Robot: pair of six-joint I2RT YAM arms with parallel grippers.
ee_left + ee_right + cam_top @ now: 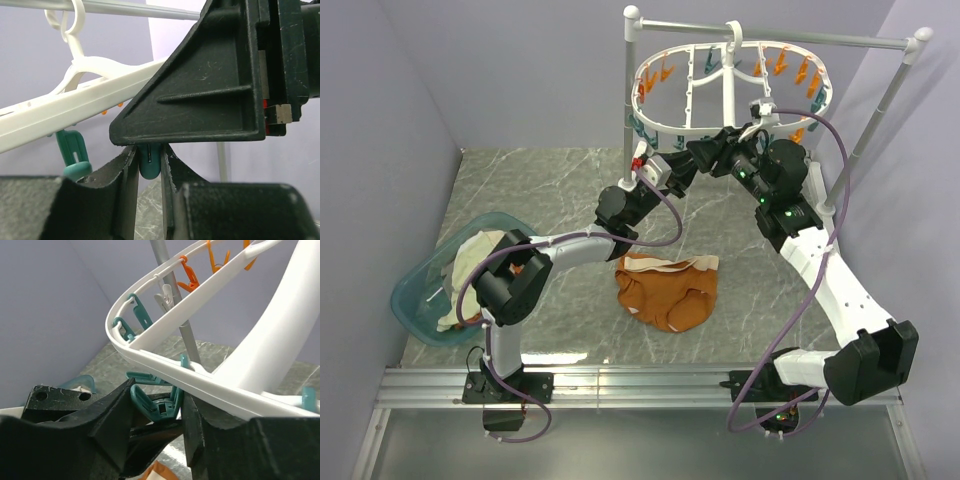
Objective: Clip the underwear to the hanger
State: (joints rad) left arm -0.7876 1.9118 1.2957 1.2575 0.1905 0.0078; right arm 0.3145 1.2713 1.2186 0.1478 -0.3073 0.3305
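**Both grippers at the pegs, underwear on the table**

Your left gripper point(149, 152) is pinched narrowly on a teal clothespin point(149, 166) hanging under the hanger point(75, 107) rim, probably to steady it or squeeze it open. The underwear point(668, 292) lies flat on the table below, well apart from both grippers and held by neither. Its long axis runs left to right, with the cream waistband toward the hanger and the crotch toward the arm bases. Your right gripper point(157, 395) brackets a teal clip point(152, 407) at the same rim, jaws partway apart. You cannot tell whether they press it, or whether it is the same peg.
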